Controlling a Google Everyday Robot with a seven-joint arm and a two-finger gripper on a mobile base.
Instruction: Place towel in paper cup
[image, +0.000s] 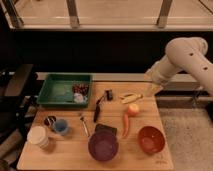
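Observation:
A white paper cup (38, 136) stands upright at the table's front left corner. A small white crumpled thing (79, 98), possibly the towel, lies in the right end of the green tray (59, 91). My gripper (152, 89) hangs at the end of the white arm (185, 56) over the table's back right edge, near a banana (131, 97). It is far from both cup and tray and holds nothing that I can see.
On the wooden table (70, 155): a blue cup (61, 126), a purple bowl (103, 146), an orange bowl (151, 140), a carrot (127, 123), a round fruit (133, 109), a black brush (100, 106) and a spoon (84, 125). A dark chair (15, 85) stands at left.

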